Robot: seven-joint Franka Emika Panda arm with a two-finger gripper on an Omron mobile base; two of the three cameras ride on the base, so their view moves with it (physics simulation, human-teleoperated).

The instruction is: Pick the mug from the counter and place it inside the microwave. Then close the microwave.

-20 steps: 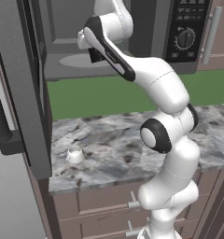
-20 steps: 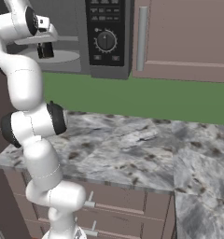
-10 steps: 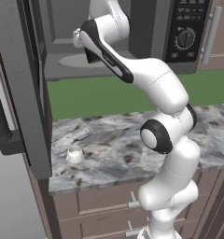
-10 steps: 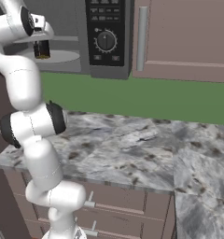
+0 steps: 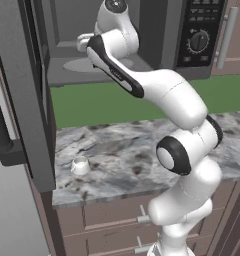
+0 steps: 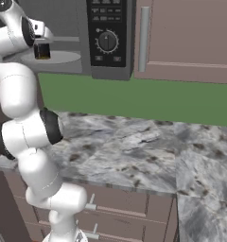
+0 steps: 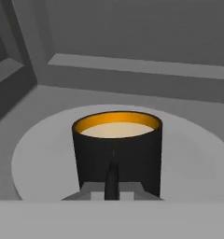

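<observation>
Over the turntable (image 7: 44, 154), the mug (image 7: 116, 150) sits gripped in the tool (image 6: 41, 47).

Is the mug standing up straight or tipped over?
Standing up straight. In the hand view the mug has its orange rim level and facing up, over the round plate inside the microwave.

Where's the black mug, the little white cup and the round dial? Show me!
black mug (image 7: 116, 149), hand view, on its dark front wall below the orange rim.
little white cup (image 5: 81, 165), left base view, on its side, standing on the counter.
round dial (image 6: 107, 42), right base view, on the knob's middle.
</observation>
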